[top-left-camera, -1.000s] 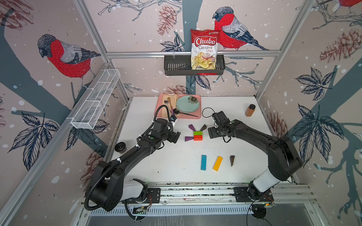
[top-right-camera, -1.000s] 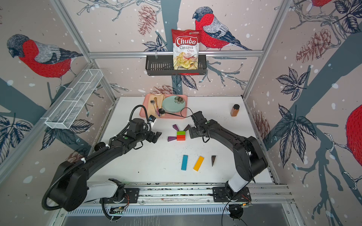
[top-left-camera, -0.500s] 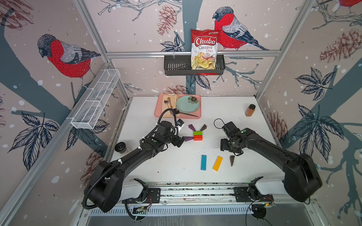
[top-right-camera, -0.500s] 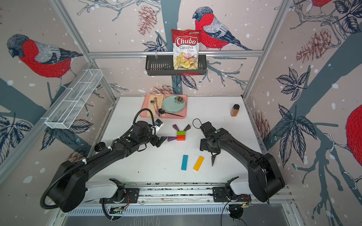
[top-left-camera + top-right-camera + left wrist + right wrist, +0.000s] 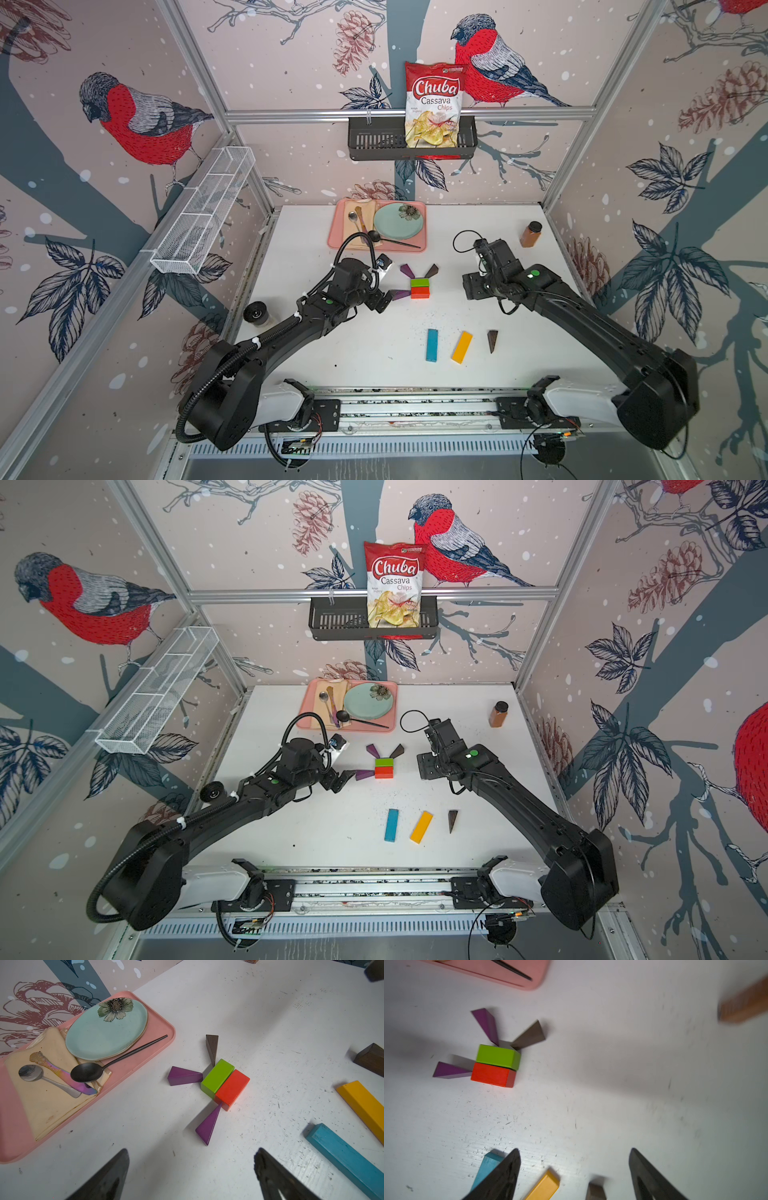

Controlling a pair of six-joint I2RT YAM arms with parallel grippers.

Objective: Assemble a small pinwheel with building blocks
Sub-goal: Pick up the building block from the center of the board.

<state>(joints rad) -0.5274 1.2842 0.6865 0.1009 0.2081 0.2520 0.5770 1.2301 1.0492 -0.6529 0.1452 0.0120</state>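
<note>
Left wrist view showed the left gripper spread wide and empty, with the part-built pinwheel just ahead of its fingertips. A short green wooden brick and a short red wooden brick sat pressed together as the hub, with 2 purple wooden wedges and 1 dark brown wooden wedge at its corners. The right gripper also stood wide open, holding nothing. Near its fingertips lay a loose second brown wedge, a long yellow wooden bar and a long blue wooden bar. I judged 5 of 8 pieces placed, with the 4th blade and the stem remaining.
</note>
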